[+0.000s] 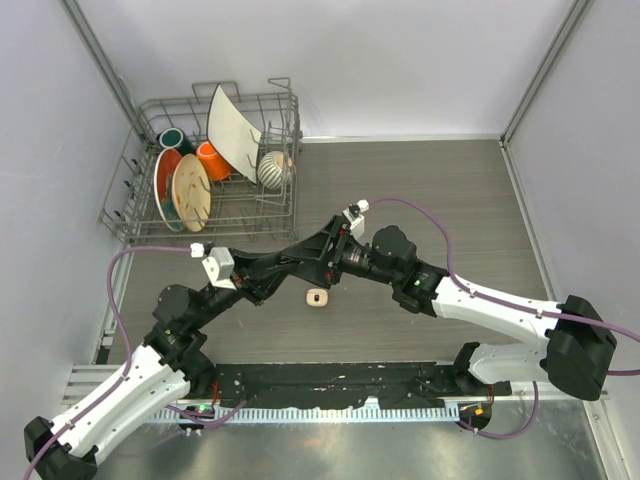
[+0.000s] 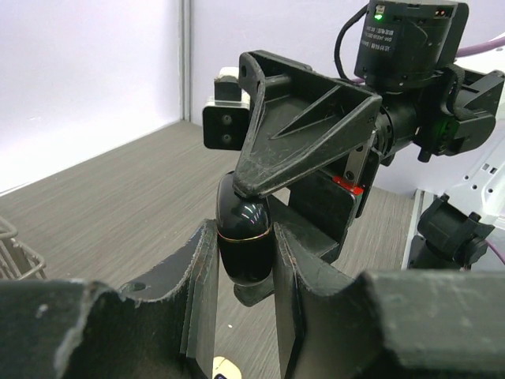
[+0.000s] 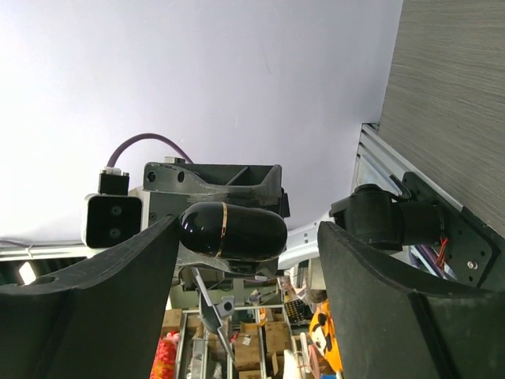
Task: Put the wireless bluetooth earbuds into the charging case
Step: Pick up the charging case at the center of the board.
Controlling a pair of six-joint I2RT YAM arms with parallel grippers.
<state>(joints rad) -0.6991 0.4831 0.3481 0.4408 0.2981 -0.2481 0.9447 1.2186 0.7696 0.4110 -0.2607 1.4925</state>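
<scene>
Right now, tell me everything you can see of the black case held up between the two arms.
The black case is a glossy rounded capsule, plastic by its look, with a thin gold band around it; it looks shut. It is up off the table, its lower half pinched in the shut jaws of the left gripper. The right gripper has its jaws open either side of it, one jaw at its end, the other clear.
</scene>
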